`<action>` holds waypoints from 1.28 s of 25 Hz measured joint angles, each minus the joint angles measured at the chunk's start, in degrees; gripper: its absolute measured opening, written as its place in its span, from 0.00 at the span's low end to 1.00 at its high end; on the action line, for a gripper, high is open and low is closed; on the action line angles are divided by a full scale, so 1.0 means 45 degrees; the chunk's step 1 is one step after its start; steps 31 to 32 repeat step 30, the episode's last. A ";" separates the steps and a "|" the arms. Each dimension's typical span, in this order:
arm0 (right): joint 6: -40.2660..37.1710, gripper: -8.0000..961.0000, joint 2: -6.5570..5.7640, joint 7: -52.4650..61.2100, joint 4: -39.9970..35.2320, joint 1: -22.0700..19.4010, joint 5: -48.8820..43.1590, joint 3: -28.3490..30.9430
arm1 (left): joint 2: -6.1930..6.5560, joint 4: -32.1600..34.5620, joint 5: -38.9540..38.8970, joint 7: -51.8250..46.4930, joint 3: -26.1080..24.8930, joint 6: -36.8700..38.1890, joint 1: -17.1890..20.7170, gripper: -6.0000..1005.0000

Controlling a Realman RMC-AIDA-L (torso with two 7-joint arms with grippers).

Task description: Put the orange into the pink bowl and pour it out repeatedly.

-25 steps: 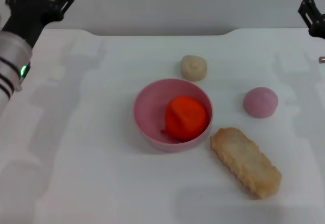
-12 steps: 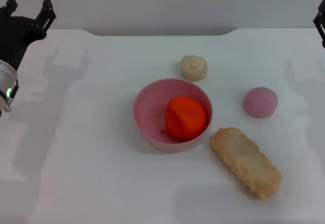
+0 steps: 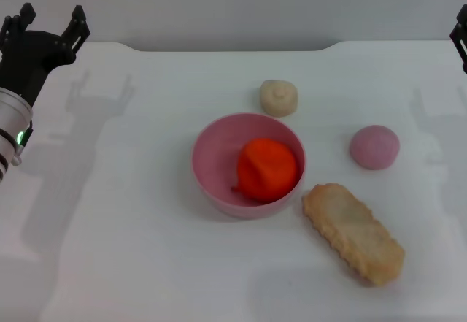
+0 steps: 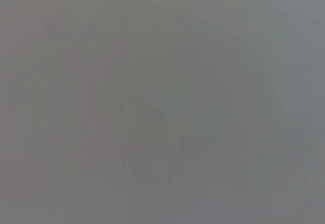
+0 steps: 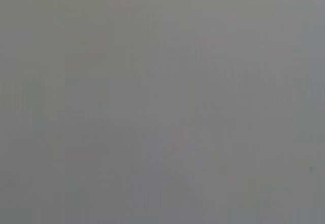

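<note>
The orange [image 3: 267, 169] lies inside the pink bowl [image 3: 214, 163], against its right side, at the middle of the white table. My left gripper [image 3: 49, 23] is open and empty, raised at the far left back corner, well away from the bowl. My right gripper [image 3: 460, 39] shows only as a dark sliver at the far right edge, also far from the bowl. Both wrist views show only plain grey, with none of the task's things in them.
A small cream bun [image 3: 278, 96] sits just behind the bowl. A mauve-pink ball [image 3: 373, 147] lies to the bowl's right. A long tan biscuit-like piece [image 3: 353, 232] lies at the bowl's front right. The table's back edge [image 3: 219, 47] meets a grey wall.
My left gripper has moved down and toward the left edge. My right gripper has slid farther out past the right edge. The orange and bowl have not moved.
</note>
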 joint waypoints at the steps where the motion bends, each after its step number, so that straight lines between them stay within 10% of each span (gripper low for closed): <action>1: -0.0024 0.86 0.0001 0.0001 0.0002 -0.0005 -0.0001 0.0002 | 0.0000 -0.0001 0.0014 0.0011 0.0002 -0.0051 -0.0019 0.83; 32: -0.0335 0.86 -0.0020 0.0011 0.0335 0.0061 0.0299 0.0075 | -0.0040 -0.0172 0.0043 0.0058 0.0053 -0.0567 -0.0424 0.83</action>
